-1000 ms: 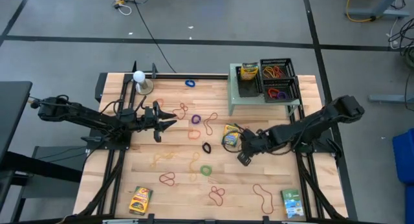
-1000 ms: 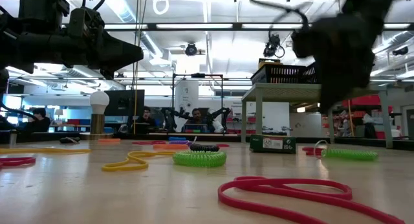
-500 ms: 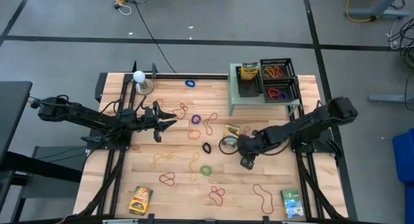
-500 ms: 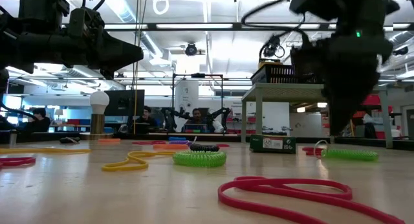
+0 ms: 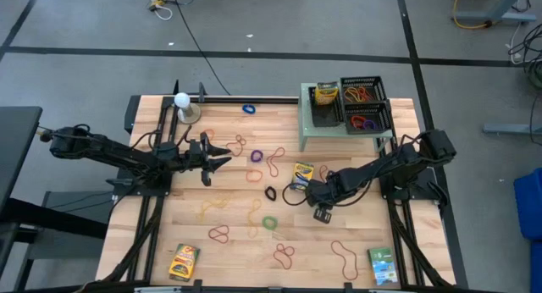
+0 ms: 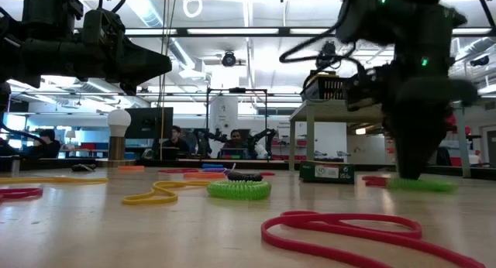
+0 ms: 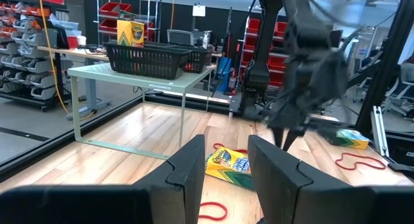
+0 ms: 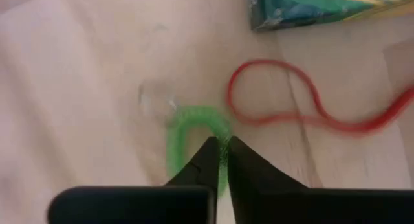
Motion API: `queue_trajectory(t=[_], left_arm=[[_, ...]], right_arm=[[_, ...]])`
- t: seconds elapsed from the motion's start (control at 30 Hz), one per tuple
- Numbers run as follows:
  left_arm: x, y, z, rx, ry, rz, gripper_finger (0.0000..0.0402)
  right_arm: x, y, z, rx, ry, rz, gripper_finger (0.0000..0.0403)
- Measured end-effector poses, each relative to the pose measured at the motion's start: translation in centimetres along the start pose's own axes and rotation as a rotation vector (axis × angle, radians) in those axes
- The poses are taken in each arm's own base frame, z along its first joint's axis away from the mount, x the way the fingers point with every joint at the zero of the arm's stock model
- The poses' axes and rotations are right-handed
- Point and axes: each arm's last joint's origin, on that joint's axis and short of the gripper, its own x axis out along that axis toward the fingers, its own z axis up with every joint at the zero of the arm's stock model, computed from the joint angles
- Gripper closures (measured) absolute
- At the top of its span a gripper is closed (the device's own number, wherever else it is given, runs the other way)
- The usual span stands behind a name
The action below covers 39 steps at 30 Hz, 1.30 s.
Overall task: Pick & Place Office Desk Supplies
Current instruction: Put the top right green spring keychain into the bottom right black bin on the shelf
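My right gripper points straight down at mid-table, its fingertips at the wood and shut on a green coiled rubber band, which the low view also shows. A red band lies beside it and a crayon box lies flat just beyond it. Other bands are scattered over the table's middle, among them a second green one and a black one. My left gripper hangs level over the table's left part, open, with nothing between its fingers. My right gripper pinches the green band's coiled strand at one side of the loop between its two fingertips. The fingers come from above, pointing down. The rest of the loop lies flat on the table.
A green shelf with black baskets holding a crayon box and bands stands at the back right. A white ball on a stand is at the back left. Two more boxes lie at the near edge.
My right gripper has sunk from well above the table down to the wood and drifted a little toward the table's near edge, ending with its fingertips on the green band. The left arm has kept still.
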Motion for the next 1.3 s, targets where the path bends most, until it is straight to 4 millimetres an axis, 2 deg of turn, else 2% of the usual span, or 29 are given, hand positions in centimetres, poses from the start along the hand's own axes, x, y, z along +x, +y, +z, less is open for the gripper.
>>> queue_trajectory(t=[0.1,0.2,0.53,0.67,0.8,0.93,1.03,1.13,1.3], left_arm=[[0.0,0.0,0.0,0.0,0.0,0.001,0.0277],[0.0,0.0,0.0,0.0,0.0,0.0,0.0277],[0.0,0.0,0.0,0.0,0.0,0.0,0.0277],[0.0,0.0,0.0,0.0,0.0,0.0,0.0277],[0.0,0.0,0.0,0.0,0.0,0.0,0.0277],[0.0,0.0,0.0,0.0,0.0,0.0,0.0277],[0.0,0.0,0.0,0.0,0.0,0.0,0.0277],[0.0,0.0,0.0,0.0,0.0,0.0,0.0277],[0.0,0.0,0.0,0.0,0.0,0.0,0.0277]], right_arm=[[-2.5,0.5,1.2,0.022,-0.072,0.019,0.0381],[-4.7,0.6,1.8,0.038,-0.096,-0.035,0.0387],[-14.4,1.7,4.7,0.087,-0.252,-0.101,0.0394],[-16.7,1.7,5.2,0.081,-0.316,-0.137,0.0393],[-17.7,1.2,5.6,0.086,-0.328,-0.157,0.0392],[-18.7,-0.1,5.9,0.116,-0.297,-0.193,0.0394],[-20.2,-1.7,5.8,0.172,-0.235,-0.236,0.0393],[-22.0,-3.9,5.6,0.241,-0.164,-0.296,0.0393],[-23.7,-8.4,6.1,0.347,-0.197,-0.326,0.0393]])
